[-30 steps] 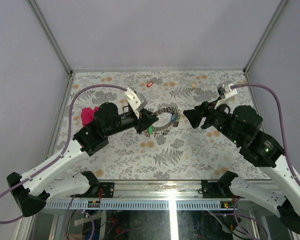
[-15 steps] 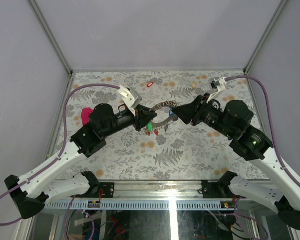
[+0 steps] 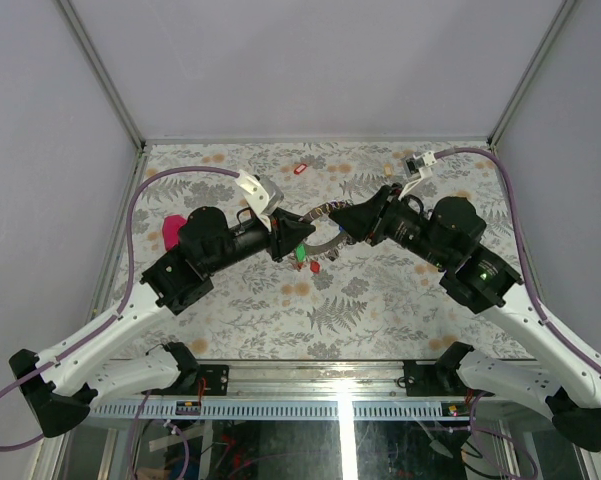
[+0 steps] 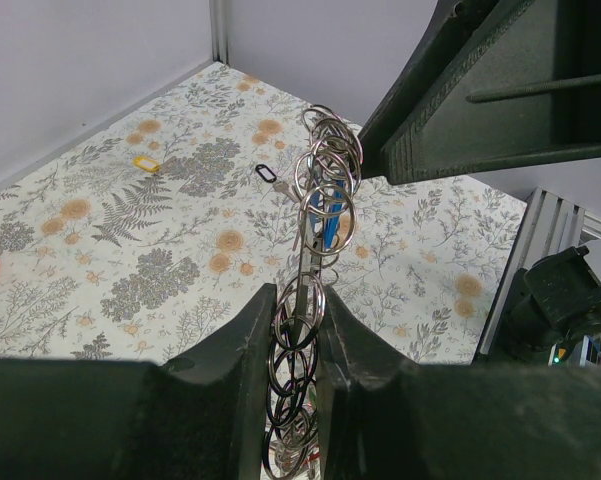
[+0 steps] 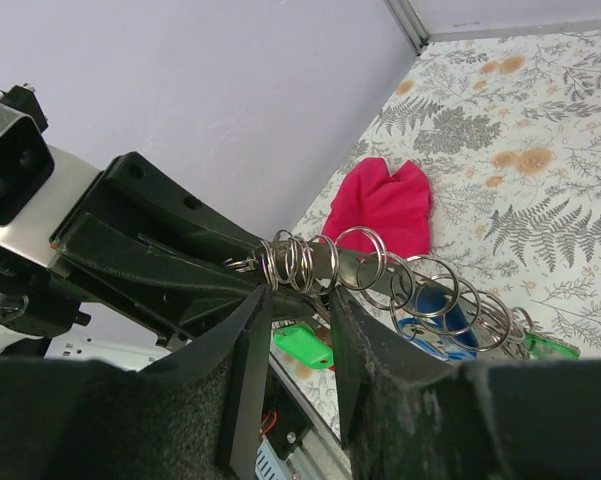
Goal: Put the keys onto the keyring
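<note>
The keyring (image 3: 325, 213) is a thin grey band strung with several small silver rings. It hangs above the table between my two grippers. My left gripper (image 4: 298, 322) is shut on its lower part, with the band (image 4: 322, 190) rising away from the jaws. Green (image 3: 301, 254) and red (image 3: 313, 266) key tags dangle beneath. My right gripper (image 5: 298, 300) stands part open at the band (image 5: 380, 272); a cluster of small rings lies across its fingertips, and a green tag (image 5: 305, 345) shows through the gap. A blue tag (image 5: 435, 310) hangs on the ring. Loose keys lie far back: a red-tagged one (image 3: 300, 169) and a cream-tagged one (image 3: 389, 170).
A magenta cloth (image 3: 173, 230) lies on the patterned table to the left, behind the left arm. A small black-tagged key (image 4: 266, 172) lies near the cream-tagged one (image 4: 146, 163). Grey walls close in the back and both sides.
My right gripper has moved left up to the keyring and its jaws have narrowed. My left gripper raised the ring slightly at first and has kept its hold.
</note>
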You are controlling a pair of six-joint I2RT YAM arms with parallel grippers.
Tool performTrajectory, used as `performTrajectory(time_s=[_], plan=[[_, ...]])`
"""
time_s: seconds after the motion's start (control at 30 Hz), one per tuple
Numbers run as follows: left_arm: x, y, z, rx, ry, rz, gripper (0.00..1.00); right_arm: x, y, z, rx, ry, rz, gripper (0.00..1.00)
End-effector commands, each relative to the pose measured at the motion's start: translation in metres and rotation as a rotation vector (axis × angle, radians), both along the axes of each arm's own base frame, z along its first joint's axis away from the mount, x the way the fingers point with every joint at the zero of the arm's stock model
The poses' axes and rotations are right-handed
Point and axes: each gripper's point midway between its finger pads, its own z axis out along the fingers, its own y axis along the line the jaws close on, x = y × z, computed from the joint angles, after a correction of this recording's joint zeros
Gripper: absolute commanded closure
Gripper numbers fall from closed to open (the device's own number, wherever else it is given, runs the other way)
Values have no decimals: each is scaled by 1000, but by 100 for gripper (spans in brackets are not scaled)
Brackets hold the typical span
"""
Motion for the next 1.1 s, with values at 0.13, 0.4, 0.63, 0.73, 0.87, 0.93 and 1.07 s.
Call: performTrajectory(time_s=[0.13, 0.4, 0.63, 0.73, 0.87, 0.93, 1.07], plan=[[-3, -1, 45, -117, -100, -9, 100, 6, 3, 18, 76, -36, -15, 66], [-4, -2, 44, -112, -99, -20, 100, 7, 8, 16, 97, -26, -3, 67], [-4, -2, 43, -111, -94, -20, 100, 8, 11, 19, 134, -27, 6, 70], [-4, -3, 43, -110, -94, -23, 100, 9, 10, 18, 141, -26, -5, 73], [-4, -3, 43, -110, -95, -24, 100, 11, 8, 14, 140, -24, -20, 77], [-4, -3, 43, -109, -94, -24, 100, 11, 7, 16, 151, -35, -21, 78], [-4, -3, 41, -107, -92, -25, 100, 10, 5, 18, 157, -63, -27, 84]])
